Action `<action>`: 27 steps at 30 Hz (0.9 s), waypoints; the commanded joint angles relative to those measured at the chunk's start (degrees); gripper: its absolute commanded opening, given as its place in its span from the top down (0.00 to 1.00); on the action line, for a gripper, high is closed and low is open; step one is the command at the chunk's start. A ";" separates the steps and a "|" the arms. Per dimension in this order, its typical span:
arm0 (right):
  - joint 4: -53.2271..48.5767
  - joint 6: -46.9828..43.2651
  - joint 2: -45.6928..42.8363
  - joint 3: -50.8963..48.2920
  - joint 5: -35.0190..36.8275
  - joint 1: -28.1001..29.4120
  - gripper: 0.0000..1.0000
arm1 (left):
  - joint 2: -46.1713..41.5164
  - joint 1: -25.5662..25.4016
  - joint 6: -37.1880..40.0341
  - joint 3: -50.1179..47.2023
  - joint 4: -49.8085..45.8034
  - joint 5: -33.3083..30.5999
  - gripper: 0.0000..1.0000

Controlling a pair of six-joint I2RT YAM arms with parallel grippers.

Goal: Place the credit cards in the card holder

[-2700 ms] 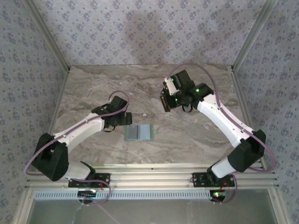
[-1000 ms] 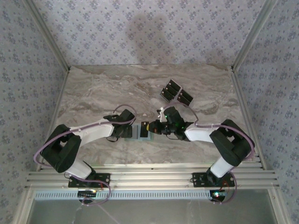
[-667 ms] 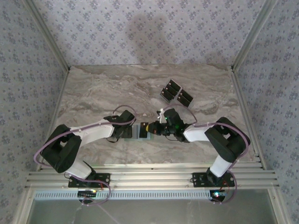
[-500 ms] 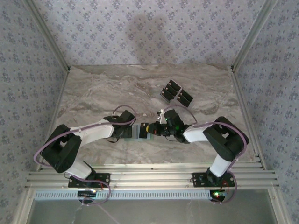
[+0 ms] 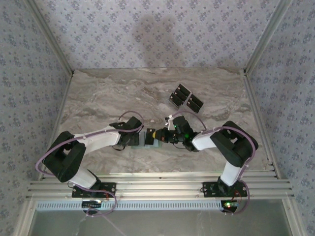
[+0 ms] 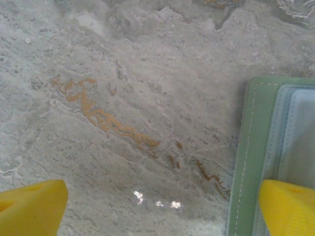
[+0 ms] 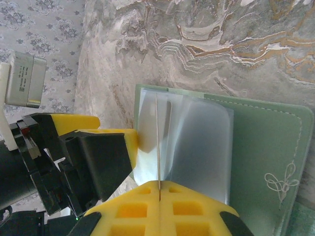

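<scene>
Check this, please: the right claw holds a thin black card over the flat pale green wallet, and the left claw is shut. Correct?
No. The left claw is open, not shut: the left wrist view shows its yellow fingertips far apart. The rest is right.

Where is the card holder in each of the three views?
Top external: card holder sits centre, slightly low.
Left wrist: right edge, lower half.
Right wrist: centre to right, lying open.
Shared landmark: left pincer's yellow finger at the holder's edge.
</scene>
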 commanded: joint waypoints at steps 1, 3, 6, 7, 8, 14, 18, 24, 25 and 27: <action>2.05 0.72 1.41 -0.18 -0.73 0.16 1.00 | 0.62 -0.49 -0.18 -1.84 -2.38 -0.75 0.00; 2.29 0.69 1.71 -0.14 -0.80 0.09 1.00 | 0.64 -0.53 -0.17 -1.85 -2.43 -0.66 0.00; 2.64 0.97 2.25 -0.23 -0.94 0.08 1.00 | 0.60 -0.60 -0.10 -1.80 -2.48 -0.78 0.00; 2.82 1.02 2.33 -0.39 -0.99 0.10 1.00 | 0.61 -0.60 -0.05 -1.83 -2.52 -0.79 0.00; 2.92 1.01 2.50 -0.47 -0.96 0.01 1.00 | 0.57 -0.61 -0.08 -1.80 -2.50 -0.76 0.00; 3.89 1.42 3.31 -0.98 -1.22 0.05 1.00 | 0.62 -0.64 -0.13 -1.86 -2.56 -0.80 0.00; 4.68 1.64 3.82 -1.51 -1.57 0.13 1.00 | 0.54 -0.65 -0.18 -2.02 -2.48 -0.78 0.00; 5.34 1.61 4.25 -2.18 -2.00 0.14 1.00 | 0.45 -0.59 -0.18 -2.24 -2.45 -0.80 0.00; 5.47 1.72 4.52 -2.16 -2.32 0.14 1.00 | 0.41 -0.60 -0.20 -2.23 -2.44 -0.81 0.00; 5.89 1.88 5.15 -1.97 -2.95 0.13 1.00 | 0.42 -0.63 -0.15 -2.30 -2.38 -0.85 0.00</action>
